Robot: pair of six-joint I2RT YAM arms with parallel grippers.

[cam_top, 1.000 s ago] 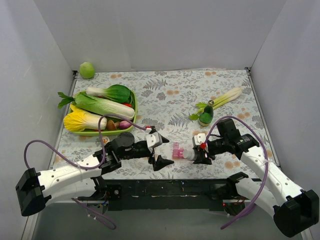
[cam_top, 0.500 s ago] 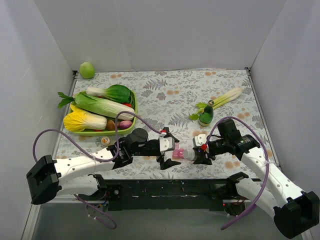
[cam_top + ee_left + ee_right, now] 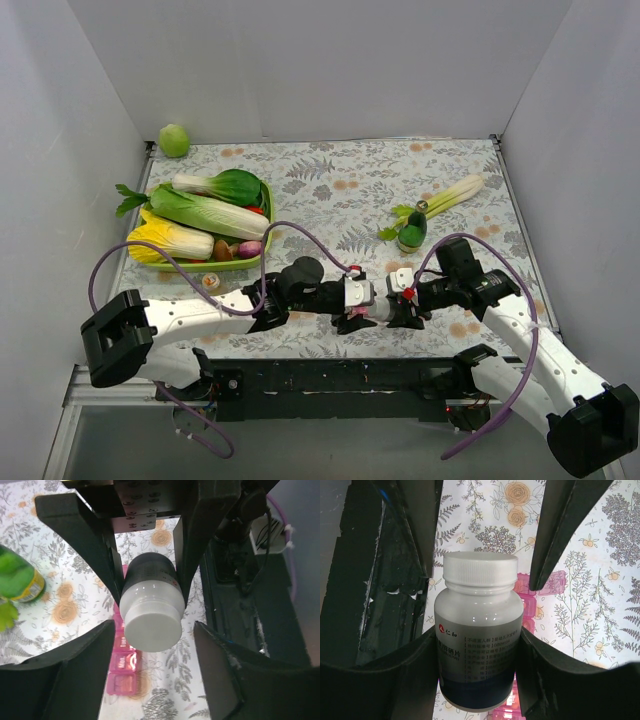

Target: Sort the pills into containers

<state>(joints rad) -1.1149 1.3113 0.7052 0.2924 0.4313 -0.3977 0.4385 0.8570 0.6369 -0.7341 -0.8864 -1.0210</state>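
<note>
Near table edge [image 3: 270,350], right tool [image 3: 395,312] — clamping bottle [image 3: 479,630]

We're looking at a plain boxed-in setup: a pale grey back wall [image 3: 320,70], with a left wall [image 3: 50,180] and right wall [image 3: 590,150] of the same blank panel closing in the sides. The counter [image 3: 330,200] wears a floral cloth [image 3: 460,160], grey leaves and orange blooms. Light is soft and even, we only see faint shadows.
</note>
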